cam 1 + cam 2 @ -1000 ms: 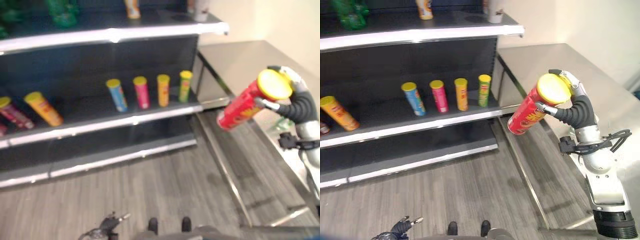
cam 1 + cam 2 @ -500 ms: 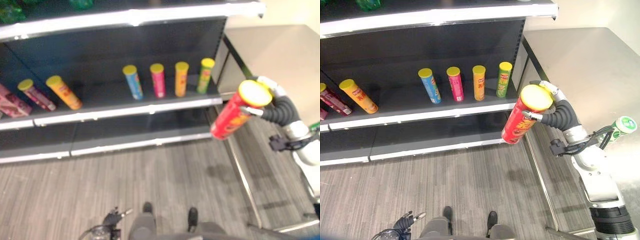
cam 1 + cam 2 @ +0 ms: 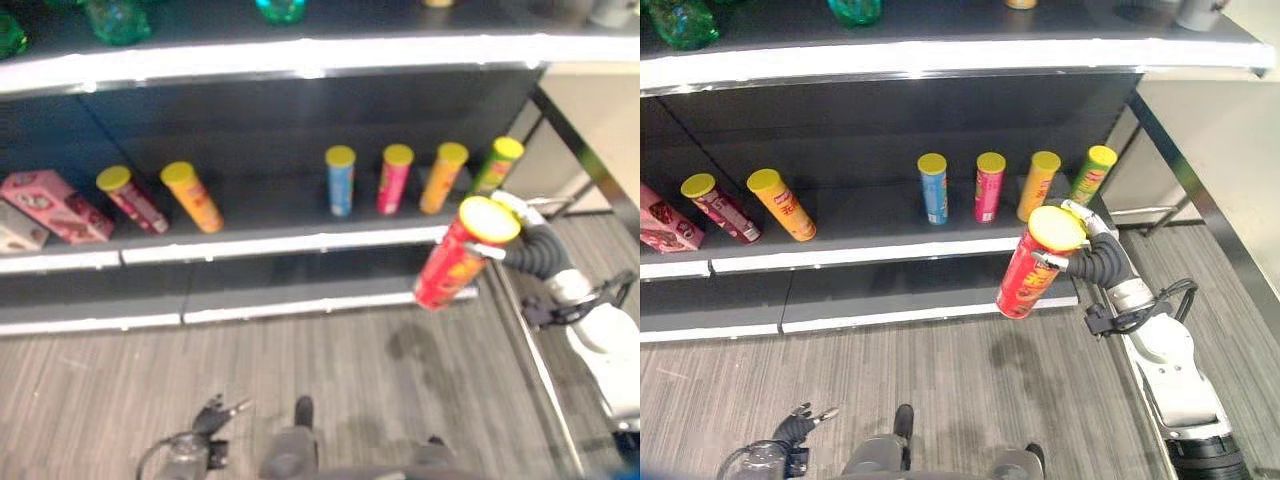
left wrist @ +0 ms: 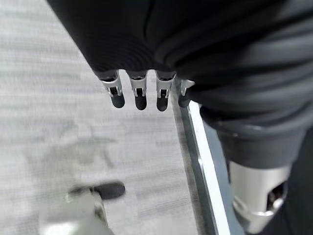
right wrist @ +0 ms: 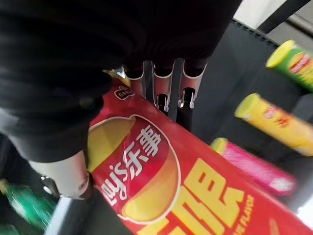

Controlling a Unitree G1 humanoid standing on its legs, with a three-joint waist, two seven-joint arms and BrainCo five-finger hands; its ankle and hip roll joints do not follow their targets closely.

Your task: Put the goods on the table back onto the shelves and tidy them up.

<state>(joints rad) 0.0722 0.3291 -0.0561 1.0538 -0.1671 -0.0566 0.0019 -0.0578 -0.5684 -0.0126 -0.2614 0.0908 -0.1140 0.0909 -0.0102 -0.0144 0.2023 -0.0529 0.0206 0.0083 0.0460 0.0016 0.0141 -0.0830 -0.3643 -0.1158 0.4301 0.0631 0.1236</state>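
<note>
A red chip can point(image 3: 1028, 272) with a yellow lid hangs tilted in front of the right end of the middle shelf point(image 3: 860, 255), just below the row of cans there. My right hand point(image 3: 1098, 256) is shut on its upper part; in the right wrist view the fingers point(image 5: 166, 93) curl over the red can point(image 5: 161, 171). On the shelf stand a blue can point(image 3: 933, 188), a pink can point(image 3: 989, 186), an orange can point(image 3: 1038, 185) and a green can point(image 3: 1092, 175). My left hand point(image 3: 792, 428) hangs low over the floor, its fingers point(image 4: 139, 95) relaxed and holding nothing.
Further left on the middle shelf lean a dark red can point(image 3: 720, 207), another orange can point(image 3: 782, 204) and a pink box point(image 3: 665, 220). Green bottles point(image 3: 680, 20) stand on the top shelf. The table's metal frame point(image 3: 1200, 200) runs down the right side.
The camera has swung from the table toward the shelves. My right hand has carried the red can away from the table to the front of the middle shelf's right end.
</note>
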